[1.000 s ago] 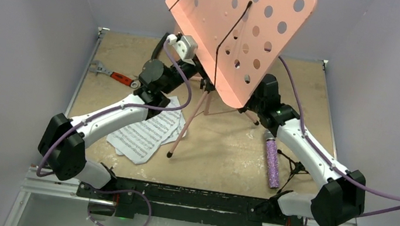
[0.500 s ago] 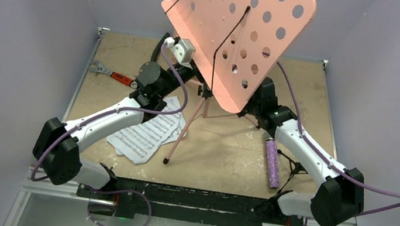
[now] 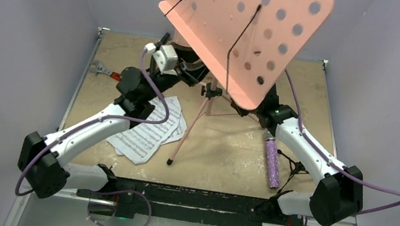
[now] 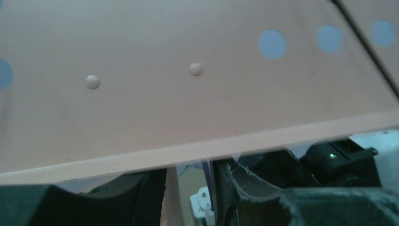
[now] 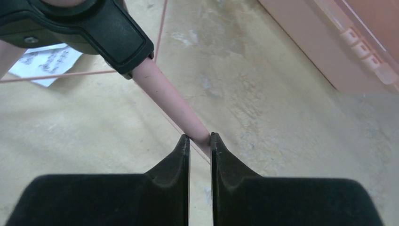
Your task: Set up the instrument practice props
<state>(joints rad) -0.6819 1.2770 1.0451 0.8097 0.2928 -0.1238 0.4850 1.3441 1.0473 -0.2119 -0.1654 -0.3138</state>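
The pink perforated music stand (image 3: 244, 30) stands on its tripod legs at the back, its desk tilted. My left gripper (image 3: 191, 73) sits under the desk at the pole. In the left wrist view its jaws (image 4: 188, 181) are open: the pink desk fills the view above them. My right gripper (image 5: 200, 139) is shut on a pink stand leg (image 5: 174, 101) at its tips; the desk hides it from above. White sheet-music pages (image 3: 145, 129) lie front left. The purple microphone (image 3: 271, 161) and black mic stand (image 3: 294, 169) lie front right.
A red-handled wrench (image 3: 104, 70) lies at the table's left edge. The lower ledge of the stand's pink desk sits just beyond the right gripper. The stand's front leg (image 3: 186, 132) reaches toward the table's middle. Grey walls close in three sides.
The stand's desk has swung up and to the right. My left arm has drawn back to the left and its jaws have widened off the pole. The right jaws have eased slightly.
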